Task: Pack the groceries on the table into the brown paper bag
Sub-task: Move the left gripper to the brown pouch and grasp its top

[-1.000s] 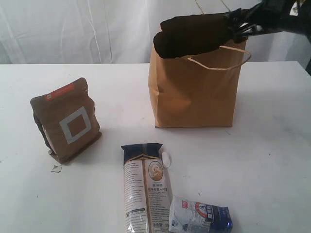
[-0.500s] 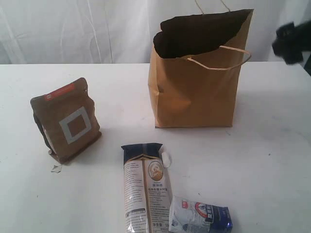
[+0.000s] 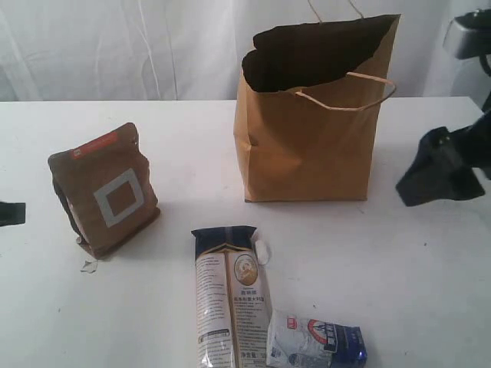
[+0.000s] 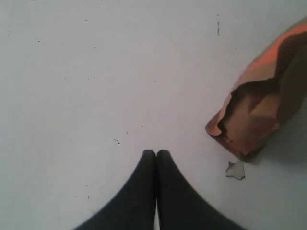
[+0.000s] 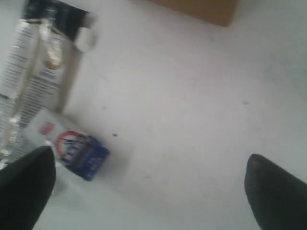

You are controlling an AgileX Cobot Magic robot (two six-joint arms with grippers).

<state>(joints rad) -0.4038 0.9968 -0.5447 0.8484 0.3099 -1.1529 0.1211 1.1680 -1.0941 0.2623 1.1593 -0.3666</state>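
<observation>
Nearest on the table lies one small blue-white carton, set against one long noodle packet. Farther back on the left stands one brown pouch with white square. The left end effector is near it, fingers pressed together and empty. The right end effector hangs spread wide, holding nothing. Farthest back, one brown paper bag stands upright with its mouth open; the inside is too dark to show any contents.
</observation>
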